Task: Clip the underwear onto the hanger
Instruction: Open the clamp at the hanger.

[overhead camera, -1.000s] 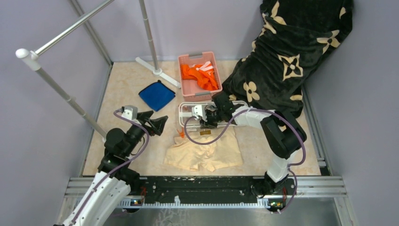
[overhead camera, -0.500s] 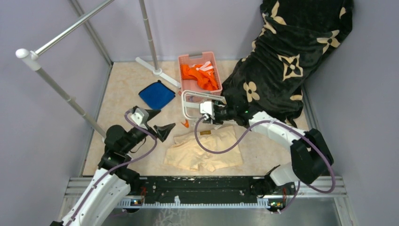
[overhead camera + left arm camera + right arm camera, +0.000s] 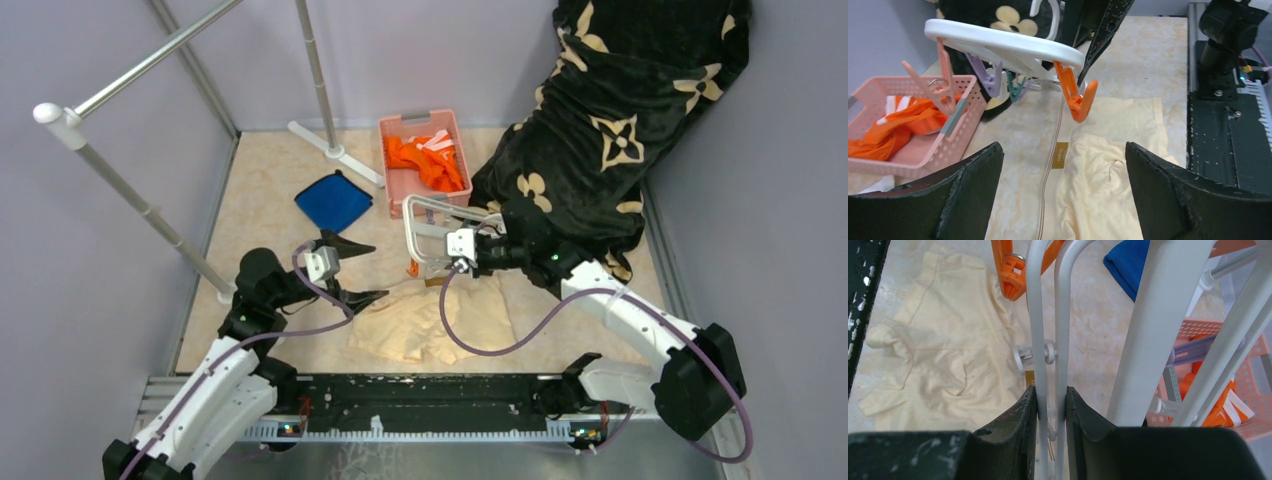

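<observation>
The pale peach underwear (image 3: 430, 320) lies flat on the floor, its brown waistband label (image 3: 1060, 155) at the back edge. My left gripper hovers wide open just left of the waistband, nothing between its fingers (image 3: 973, 180). The white hanger (image 3: 409, 232) is lifted above the underwear's top edge. My right gripper (image 3: 462, 245) is shut on two of its thin bars (image 3: 1035, 315). An orange clip (image 3: 1075, 97) dangles from the frame's near corner, just over the waistband. Pink, purple and teal clips hang further back.
A pink basket (image 3: 418, 117) of orange clothes (image 3: 425, 160) stands behind the hanger. A blue folded cloth (image 3: 333, 202) lies at back left. A black flowered blanket (image 3: 600, 130) fills the back right. Grey rack poles (image 3: 130, 200) cross the left side.
The right arm has raised the hanger off the floor and carried it right. The left gripper has swung right, toward the underwear's waistband, and its jaws have spread wider.
</observation>
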Robot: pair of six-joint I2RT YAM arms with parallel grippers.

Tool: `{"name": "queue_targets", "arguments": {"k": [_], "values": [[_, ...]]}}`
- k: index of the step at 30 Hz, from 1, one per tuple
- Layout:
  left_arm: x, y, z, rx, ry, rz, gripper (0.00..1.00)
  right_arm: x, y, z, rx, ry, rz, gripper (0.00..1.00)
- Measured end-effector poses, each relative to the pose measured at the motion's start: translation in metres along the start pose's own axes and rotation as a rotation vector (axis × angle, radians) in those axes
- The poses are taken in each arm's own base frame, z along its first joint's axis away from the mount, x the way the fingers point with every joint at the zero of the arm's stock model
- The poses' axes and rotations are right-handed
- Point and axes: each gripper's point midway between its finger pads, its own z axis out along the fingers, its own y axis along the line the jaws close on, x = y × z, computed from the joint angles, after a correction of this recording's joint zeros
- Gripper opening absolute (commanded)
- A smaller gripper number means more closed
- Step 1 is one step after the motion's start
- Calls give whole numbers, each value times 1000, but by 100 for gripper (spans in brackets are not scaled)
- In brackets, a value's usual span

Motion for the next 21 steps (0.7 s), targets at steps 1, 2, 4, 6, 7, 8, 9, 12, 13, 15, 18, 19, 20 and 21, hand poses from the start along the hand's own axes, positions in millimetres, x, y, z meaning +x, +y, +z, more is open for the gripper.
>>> {"name": "queue_targets", "arguments": {"k": [1, 2, 4, 6, 7, 8, 9, 12, 13, 15, 18, 19, 20, 21], "values": [[2, -2, 3, 30, 5, 0, 94, -1, 2, -2, 2, -4, -5, 0], [2, -3, 6, 56, 7, 0, 94, -2, 4, -4, 4, -6, -11, 0], [2, -3, 13, 100, 11, -2, 93, -3, 6, -7, 9, -10, -20, 0], [2, -2, 18, 136, 10, -3, 91, -2, 10, -10, 11, -11, -32, 0], [2, -3, 21, 155, 7, -3, 91, -2, 11, -11, 11, -11, -35, 0], [0, -3, 23, 170, 3, -3, 90, -2, 13, -12, 11, -12, -37, 0], [-1, -2, 26, 185, -3, -1, 89, -1, 14, -12, 11, -11, -37, 0], [-4, -4, 32, 222, -14, 0, 87, 0, 15, -12, 12, -13, -39, 0], [-5, -5, 35, 233, -17, 0, 87, 0, 15, -12, 13, -14, -40, 0], [-7, -9, 39, 256, -21, -9, 87, -1, 16, -12, 12, -16, -40, 0], [-8, -11, 44, 276, -24, -36, 88, -1, 15, -12, 12, -17, -40, 0], [-8, -12, 46, 282, -25, -48, 89, -1, 15, -12, 12, -17, -41, 0], [-8, -12, 47, 289, -25, -61, 90, -1, 15, -12, 12, -17, -41, 0], [-8, -14, 48, 298, -25, -75, 90, -1, 15, -12, 12, -18, -41, 0]]}}
